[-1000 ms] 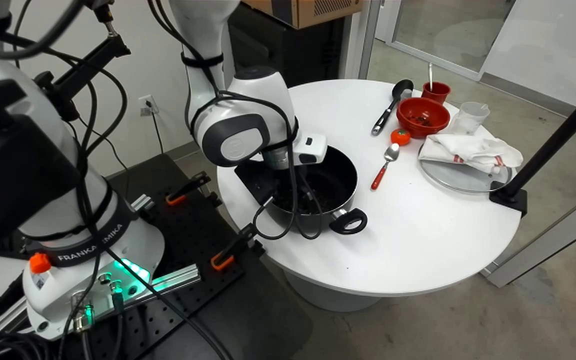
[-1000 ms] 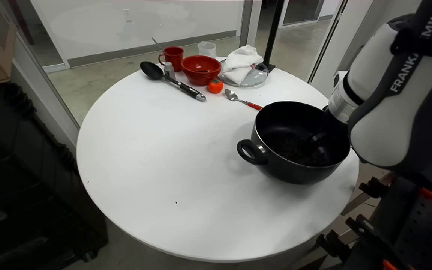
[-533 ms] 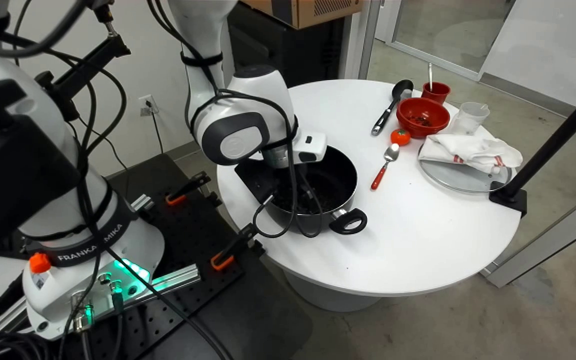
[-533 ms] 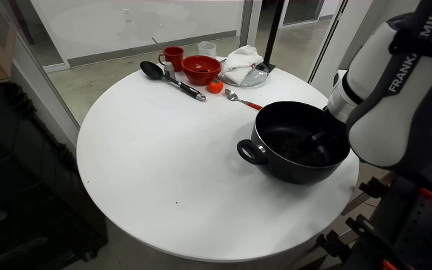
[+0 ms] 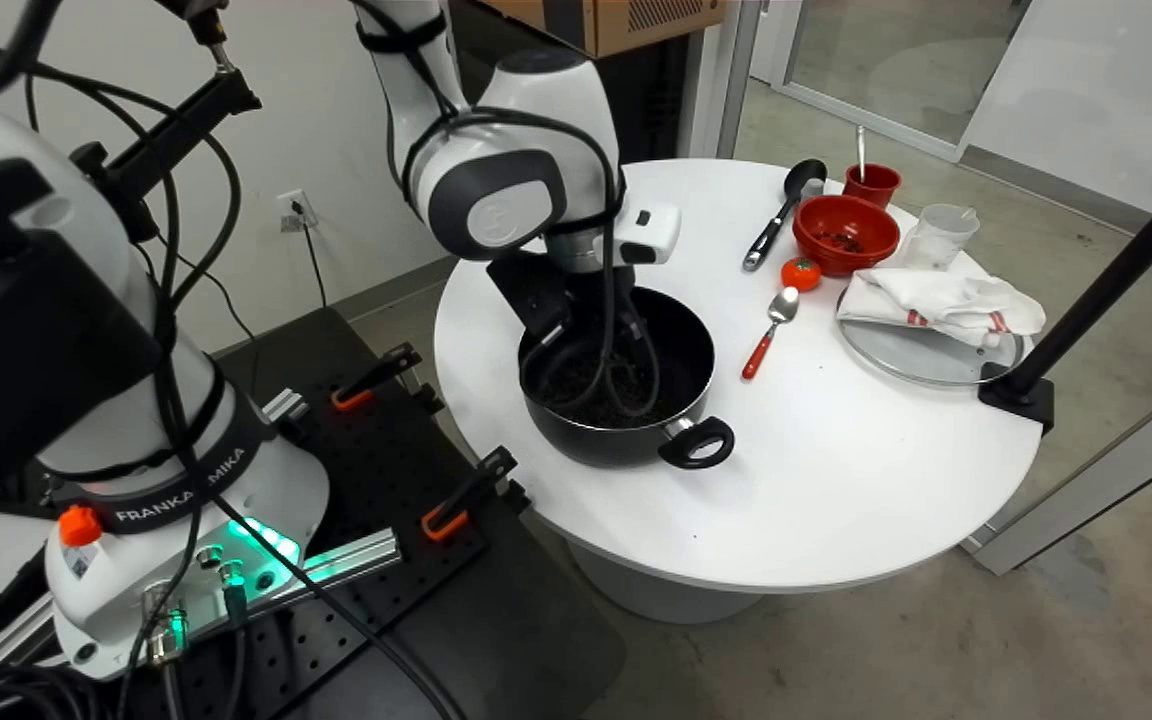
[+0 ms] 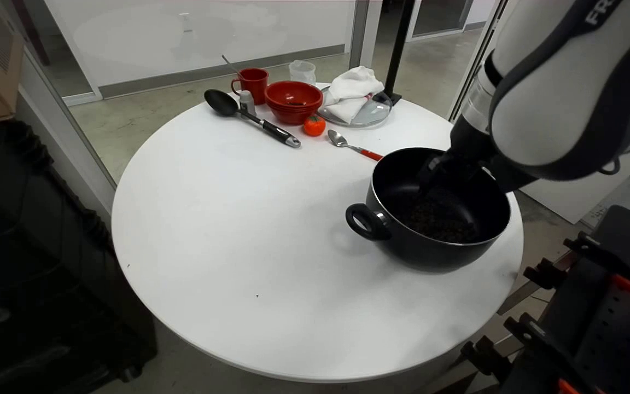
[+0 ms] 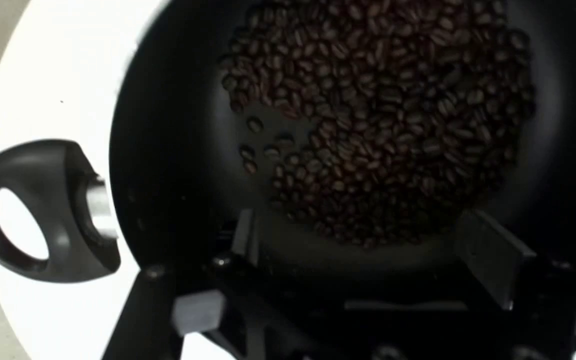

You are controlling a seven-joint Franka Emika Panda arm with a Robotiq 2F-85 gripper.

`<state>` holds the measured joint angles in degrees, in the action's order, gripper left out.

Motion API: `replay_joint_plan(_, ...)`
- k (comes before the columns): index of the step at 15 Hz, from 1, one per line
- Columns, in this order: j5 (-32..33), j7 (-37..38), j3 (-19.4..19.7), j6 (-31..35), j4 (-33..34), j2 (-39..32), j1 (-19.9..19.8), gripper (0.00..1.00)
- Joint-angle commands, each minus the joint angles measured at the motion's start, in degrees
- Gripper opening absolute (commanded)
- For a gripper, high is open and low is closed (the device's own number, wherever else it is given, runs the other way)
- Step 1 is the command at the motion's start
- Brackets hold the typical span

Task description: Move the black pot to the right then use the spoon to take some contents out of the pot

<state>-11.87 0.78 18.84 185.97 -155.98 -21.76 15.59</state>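
Note:
The wide black pot (image 5: pixel 586 440) (image 6: pixel 430 254) stands upright on the round white table, near the robot's side. One loop handle (image 7: pixel 53 215) shows at its edge. Dark brown beans (image 7: pixel 368 125) cover much of its floor. My gripper (image 7: pixel 368 245) is open and empty; its fingertips stand wide apart above the pot's inside, over the beans. In both exterior views the gripper (image 6: pixel 430 172) reaches over the pot's mouth. The spoon (image 5: pixel 760 350) (image 6: pixel 369 154) lies on the table beside the pot, with a red handle and metal head; it is apart from the gripper.
Beyond the spoon are a tomato (image 5: pixel 801 273), red bowls (image 5: pixel 846 235), a red mug (image 6: pixel 252 85), a clear cup (image 5: pixel 944 235), and a glass lid (image 5: pixel 936 360) under a white cloth (image 5: pixel 946 300). A long black ladle-like utensil (image 6: pixel 255 120) lies nearby. A black post (image 5: pixel 1086 290) stands at the table edge.
My gripper has risen from deep inside the pot to around its mouth, and the arm has moved up and slightly away from the base. The pot and spoon have not moved.

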Motion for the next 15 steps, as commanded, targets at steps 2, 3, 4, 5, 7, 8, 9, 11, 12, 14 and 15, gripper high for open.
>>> replay_joint_plan(2, -1.27, 3.93, 3.41, -6.85, 4.38, 5.43, 4.36, 1.0)
replay_joint_plan(3, -0.54, 4.59, 5.03, -7.46, 5.96, 5.08, 6.04, 1.0)
replay_joint_plan(4, -0.14, 5.19, 6.05, -8.03, 7.38, 4.79, 7.12, 1.0)
replay_joint_plan(5, 0.52, 5.62, 7.56, -7.8, 9.36, 3.52, 8.68, 1.0)
replay_joint_plan(7, 1.0, 6.43, 10.27, -6.74, 12.99, 0.89, 11.49, 1.0)
replay_joint_plan(8, 0.99, 6.93, 11.89, -6.58, 15.47, -1.01, 13.0, 1.0)
replay_joint_plan(9, 0.94, 7.41, 13.26, -6.84, 17.59, -2.54, 14.24, 1.0)
replay_joint_plan(11, 0.33, 9.04, 16.62, -6.78, 22.51, -6.76, 16.98, 1.0)
replay_joint_plan(12, -0.01, 9.92, 17.98, -7.2, 24.81, -8.7, 17.9, 1.0)
replay_joint_plan(14, -0.82, 12.42, 20.66, -9.87, 29.31, -12.13, 19.48, 1.0)
replay_joint_plan(15, 0.06, 9.55, 17.69, -7.06, 23.82, -7.11, 17.18, 1.0)
